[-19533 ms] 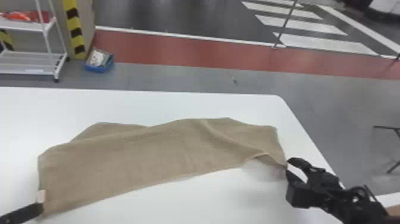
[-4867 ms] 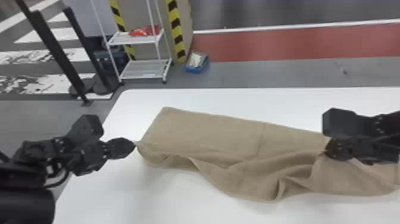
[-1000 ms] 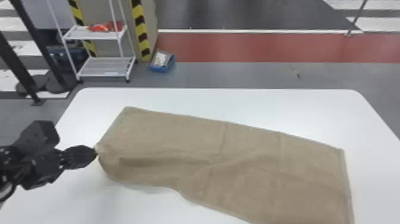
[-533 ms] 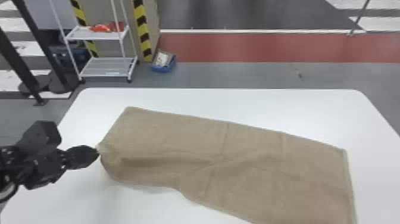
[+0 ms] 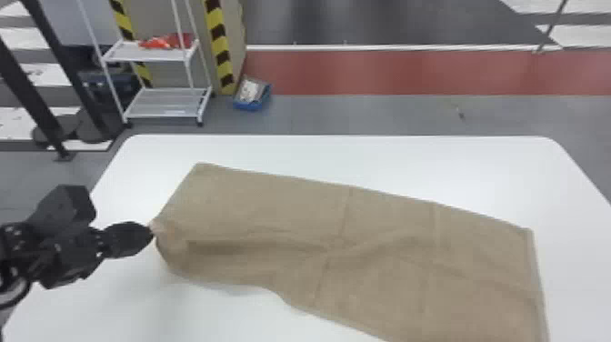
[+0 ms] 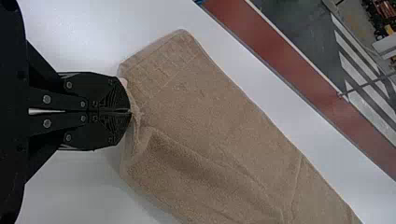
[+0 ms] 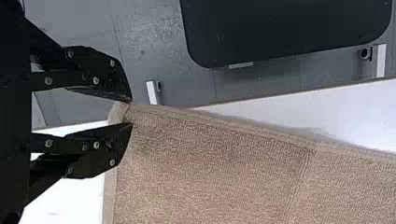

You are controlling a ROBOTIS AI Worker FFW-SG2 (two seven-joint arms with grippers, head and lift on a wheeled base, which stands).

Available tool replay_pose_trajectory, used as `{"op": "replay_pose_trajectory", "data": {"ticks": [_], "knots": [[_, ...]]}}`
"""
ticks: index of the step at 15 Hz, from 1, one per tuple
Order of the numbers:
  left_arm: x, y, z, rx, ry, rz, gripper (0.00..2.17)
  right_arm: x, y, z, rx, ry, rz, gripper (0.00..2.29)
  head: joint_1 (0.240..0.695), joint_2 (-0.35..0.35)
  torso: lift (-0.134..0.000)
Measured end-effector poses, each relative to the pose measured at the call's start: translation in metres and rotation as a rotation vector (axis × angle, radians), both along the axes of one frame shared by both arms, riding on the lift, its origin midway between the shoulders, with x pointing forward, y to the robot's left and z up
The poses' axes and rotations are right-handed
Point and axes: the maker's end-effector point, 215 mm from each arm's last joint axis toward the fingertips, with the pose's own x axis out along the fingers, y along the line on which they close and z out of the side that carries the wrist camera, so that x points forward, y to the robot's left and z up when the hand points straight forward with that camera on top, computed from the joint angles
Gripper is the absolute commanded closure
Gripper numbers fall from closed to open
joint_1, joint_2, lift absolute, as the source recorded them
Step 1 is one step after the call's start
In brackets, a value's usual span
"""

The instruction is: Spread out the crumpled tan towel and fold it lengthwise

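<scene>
My left gripper [image 5: 150, 231] is at the towel's left end in the head view. In the left wrist view the left gripper [image 6: 130, 111] is shut on the edge of the tan towel [image 6: 210, 121], which bunches at its tips. The towel [image 5: 386, 254] lies mostly spread on the white table, with soft wrinkles along its middle and a raised fold by the left gripper. The right gripper [image 7: 131, 113] stands open at a towel corner in the right wrist view, its two fingers parted with the corner of the towel [image 7: 210, 172] between them.
The white table [image 5: 318, 154] has rounded far corners. Behind it on the floor are a white shelf rack [image 5: 168, 102] and a blue bin [image 5: 252, 93]. In the right wrist view a black panel [image 7: 285, 28] is beyond the table edge.
Since the frame several seconds ago, the right arm has left the head view, and the towel's right part lies flatter. Over the last second the left gripper has kept still at the left end.
</scene>
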Motion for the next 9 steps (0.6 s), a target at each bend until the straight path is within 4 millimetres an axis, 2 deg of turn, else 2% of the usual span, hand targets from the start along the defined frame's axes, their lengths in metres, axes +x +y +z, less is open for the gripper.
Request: {"op": "replay_pose_trajectory", "data": {"ticks": [2,6,9], "knots": [[0.000,0.000,0.000,-0.001,0.000,0.000,1.41,0.001,0.000,0.000,0.000,-0.002,0.001,0.99,0.695,0.034,-0.124],[0.000,0.001,0.001,-0.001,-0.002,0.000,1.41,0.003,0.000,0.002,0.002,-0.006,-0.001,0.99,0.695,0.035,-0.124],[0.000,0.001,0.003,0.002,-0.005,-0.005,1.41,0.012,-0.002,0.015,0.029,-0.037,-0.029,0.99,0.695,0.032,-0.124]]}}
